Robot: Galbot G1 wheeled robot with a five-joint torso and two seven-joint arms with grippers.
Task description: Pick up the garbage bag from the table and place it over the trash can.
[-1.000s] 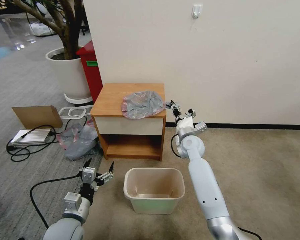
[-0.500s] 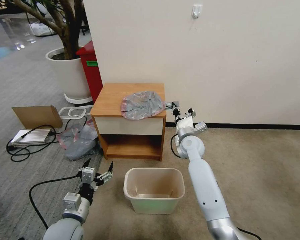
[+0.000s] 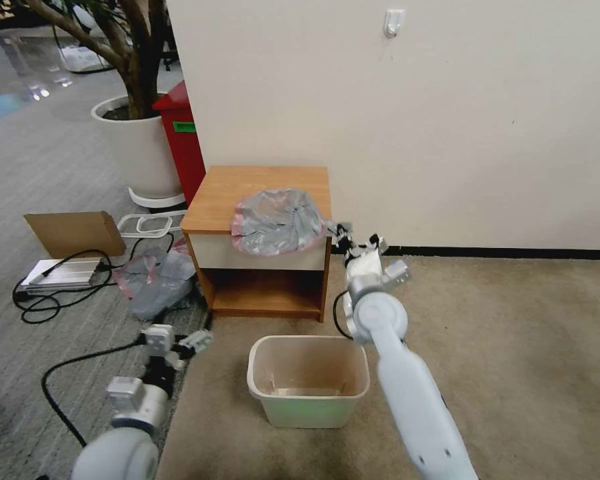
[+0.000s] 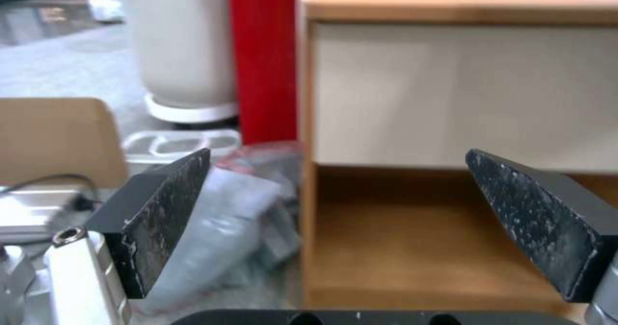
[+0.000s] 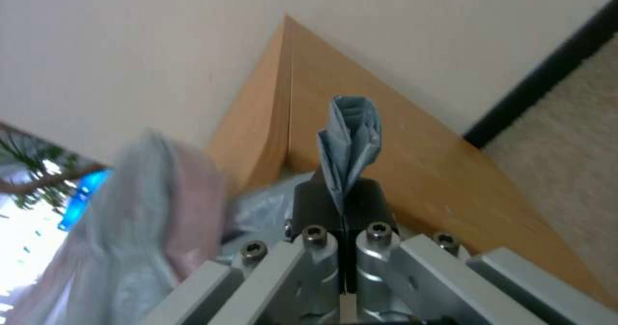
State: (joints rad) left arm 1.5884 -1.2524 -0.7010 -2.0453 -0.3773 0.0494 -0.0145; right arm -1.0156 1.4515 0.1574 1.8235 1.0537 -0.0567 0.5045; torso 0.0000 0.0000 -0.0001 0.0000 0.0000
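The head camera looks down from afar on the desk (image 3: 257,193), which both wrist cameras face from close range.

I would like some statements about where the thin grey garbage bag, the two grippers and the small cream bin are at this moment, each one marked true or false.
1. The right gripper is shut on a fold of the thin grey garbage bag with the pink-red rim. True.
2. The bag is already stretched over the small cream-white plastic trash can. False: the can stands uncovered on the carpet, and the bag lies at the front edge of the light-brown wooden table, hanging over the white drawer front.
3. The left gripper is open and holds nothing. True.
4. The trash can stands on top of the table. False: it is on the floor in front of the table.
5. The left gripper is touching the bag. False: it is low, near the table's lower shelf, apart from the bag.
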